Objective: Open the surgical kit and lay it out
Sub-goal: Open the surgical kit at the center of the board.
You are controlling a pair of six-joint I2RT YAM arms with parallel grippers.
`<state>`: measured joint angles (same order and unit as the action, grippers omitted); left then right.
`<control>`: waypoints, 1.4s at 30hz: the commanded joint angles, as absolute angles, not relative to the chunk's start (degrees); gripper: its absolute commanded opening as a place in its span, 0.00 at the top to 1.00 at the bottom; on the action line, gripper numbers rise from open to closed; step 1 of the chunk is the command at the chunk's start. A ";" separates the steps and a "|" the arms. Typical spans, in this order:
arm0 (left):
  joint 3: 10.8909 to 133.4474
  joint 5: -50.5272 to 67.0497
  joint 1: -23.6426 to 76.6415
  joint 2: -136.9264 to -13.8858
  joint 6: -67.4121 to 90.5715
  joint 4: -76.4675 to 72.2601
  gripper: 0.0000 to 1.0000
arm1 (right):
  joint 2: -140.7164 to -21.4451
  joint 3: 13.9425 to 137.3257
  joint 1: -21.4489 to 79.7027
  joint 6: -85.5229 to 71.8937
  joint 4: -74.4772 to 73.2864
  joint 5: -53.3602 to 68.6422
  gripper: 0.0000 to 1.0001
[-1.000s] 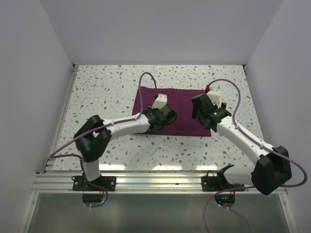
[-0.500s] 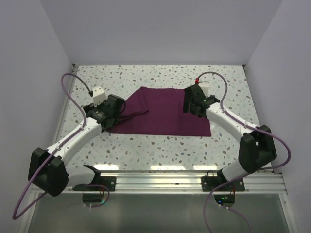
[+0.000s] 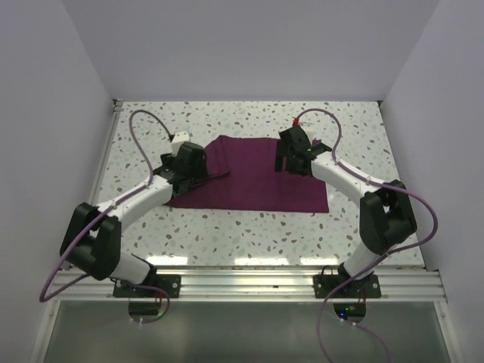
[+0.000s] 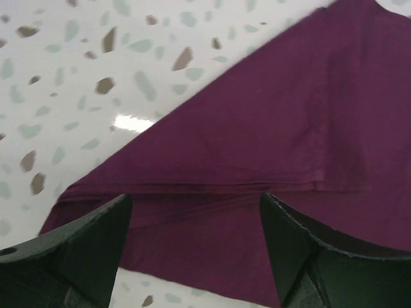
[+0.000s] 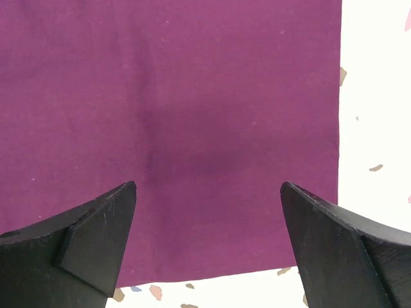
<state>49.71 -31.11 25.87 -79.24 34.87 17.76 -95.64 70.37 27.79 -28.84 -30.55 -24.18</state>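
Observation:
The surgical kit (image 3: 257,185) is a dark purple cloth lying flat on the speckled table, folded, with layered edges along its left side (image 4: 289,115). Only cloth shows. My left gripper (image 3: 198,172) hovers over the cloth's left end; in the left wrist view it (image 4: 196,200) stands open above the stacked fold edges with nothing between the fingers. My right gripper (image 3: 286,160) is over the far right part of the cloth. In the right wrist view it (image 5: 209,187) is wide open just above smooth cloth (image 5: 192,83), near the cloth's edge.
The white speckled tabletop (image 3: 340,227) surrounds the cloth on all sides. Pale walls close in the left, right and back. An aluminium rail (image 3: 249,283) runs along the near edge. Purple cables (image 3: 147,121) loop above both arms.
The left gripper pulled a flap out to the left, opened and let it go, then came back over the cloth's left end. The cloth now spreads wider. The right gripper moved a little to the left and down.

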 commanded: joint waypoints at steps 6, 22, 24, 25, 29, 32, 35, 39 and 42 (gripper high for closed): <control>66.08 -29.53 33.13 -99.04 26.80 9.31 0.15 | -92.99 69.87 27.60 -27.25 -28.22 -23.47 0.02; 71.11 -36.82 33.13 -104.77 29.09 11.95 0.25 | -91.32 67.94 27.60 -27.51 -26.72 -21.71 0.02; 71.10 -37.18 33.13 -104.94 29.00 12.30 0.28 | -91.49 68.03 27.60 -27.51 -26.63 -21.45 0.02; 71.10 -37.26 33.13 -105.46 29.09 12.57 0.28 | -91.49 68.03 27.60 -27.51 -26.63 -21.36 0.02; 71.28 -36.48 33.05 -107.66 29.00 12.92 0.28 | -91.41 67.85 27.60 -27.51 -26.63 -21.36 0.02; 71.37 -36.74 33.13 -108.89 29.18 13.09 0.32 | -91.41 67.76 27.60 -27.42 -26.63 -21.45 0.02; 72.33 -37.53 33.05 -109.77 29.09 14.32 0.35 | -91.41 67.68 27.60 -27.33 -26.72 -21.45 0.03; 73.83 -38.67 32.96 -111.27 29.00 16.08 0.41 | -91.67 67.68 27.60 -27.25 -26.63 -21.09 0.03; 74.53 -38.67 32.61 -112.15 28.83 16.79 0.47 | -91.67 67.68 27.69 -27.16 -26.72 -20.92 0.04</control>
<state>72.01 -36.53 33.36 -111.55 28.93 15.35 -93.47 67.88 27.77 -27.99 -27.77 -21.43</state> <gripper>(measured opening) 0.553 0.970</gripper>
